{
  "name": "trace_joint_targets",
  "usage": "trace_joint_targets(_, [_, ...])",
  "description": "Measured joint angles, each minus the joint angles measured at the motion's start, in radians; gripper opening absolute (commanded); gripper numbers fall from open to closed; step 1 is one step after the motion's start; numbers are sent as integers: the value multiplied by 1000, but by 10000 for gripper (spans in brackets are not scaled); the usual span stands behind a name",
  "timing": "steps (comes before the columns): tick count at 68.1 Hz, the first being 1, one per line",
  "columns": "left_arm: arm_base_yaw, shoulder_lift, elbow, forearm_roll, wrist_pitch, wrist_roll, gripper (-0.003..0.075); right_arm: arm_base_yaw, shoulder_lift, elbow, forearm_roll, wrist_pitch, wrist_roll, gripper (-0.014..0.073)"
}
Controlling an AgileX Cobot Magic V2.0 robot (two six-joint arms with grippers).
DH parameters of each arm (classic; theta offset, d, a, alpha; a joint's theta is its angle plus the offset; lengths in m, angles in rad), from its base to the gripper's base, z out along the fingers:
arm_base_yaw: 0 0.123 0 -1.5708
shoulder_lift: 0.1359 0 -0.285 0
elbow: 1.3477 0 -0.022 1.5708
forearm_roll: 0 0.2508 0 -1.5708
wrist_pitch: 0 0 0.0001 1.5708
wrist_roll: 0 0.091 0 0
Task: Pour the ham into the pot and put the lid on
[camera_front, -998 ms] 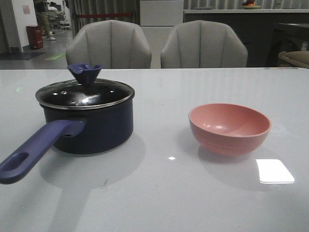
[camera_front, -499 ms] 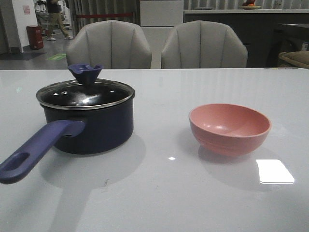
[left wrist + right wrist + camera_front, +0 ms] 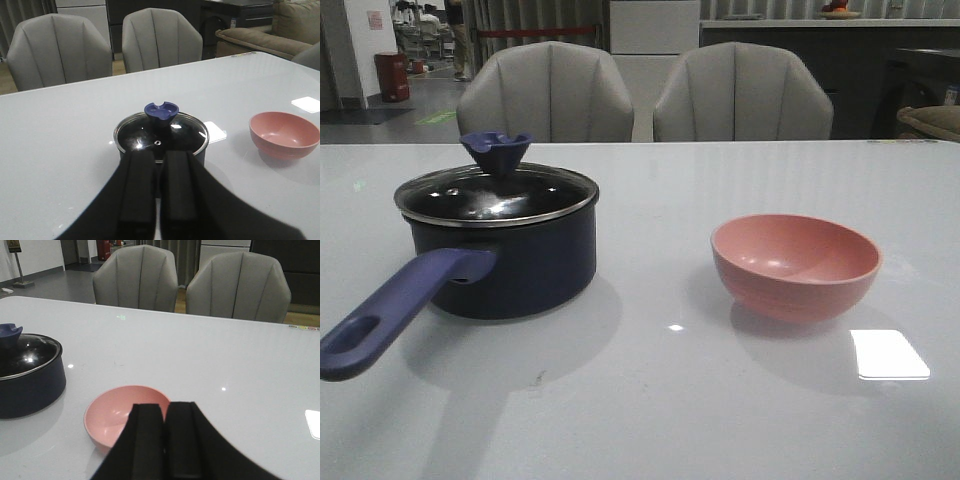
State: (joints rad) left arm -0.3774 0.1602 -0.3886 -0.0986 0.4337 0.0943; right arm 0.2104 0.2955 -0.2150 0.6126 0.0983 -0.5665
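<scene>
Opening step: both tools, left [image 3: 159, 200] and right [image 3: 166, 440], fingers nearly together, are hovering, the left off the lid [image 3: 496, 193] sitting on the pot [image 3: 505, 262] at frame left, the right off the pink bowl; uncovering precedes pouring from the pink bowl [image 3: 795, 265]

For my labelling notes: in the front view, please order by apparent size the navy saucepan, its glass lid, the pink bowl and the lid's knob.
1. Dark navy round saucepan, counting its long handle.
2. Round clear glass lid and pink round bowl: similar width, so I leave them unranked.
3. Flared purple-blue knob, clearly smallest.
</scene>
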Motion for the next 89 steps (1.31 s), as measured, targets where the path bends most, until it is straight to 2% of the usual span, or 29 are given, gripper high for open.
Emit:
trace_joint_targets(23, [0,0,0,-1,-4,0,134,0,0,0,0,0,0,127])
trace_joint_targets(32, [17,-6,53,49,-72,0,134,0,0,0,0,0,0,127])
trace_joint_targets(45, [177,-65,220,110,-261,-24,134,0,0,0,0,0,0,127])
trace_joint_targets(57, [306,-145,358,114,-339,-74,134,0,0,0,0,0,0,127])
trace_joint_targets(69, [320,-165,394,115,-387,-84,134,0,0,0,0,0,0,127])
trace_joint_targets(89, [320,-165,394,115,-389,-84,134,0,0,0,0,0,0,127])
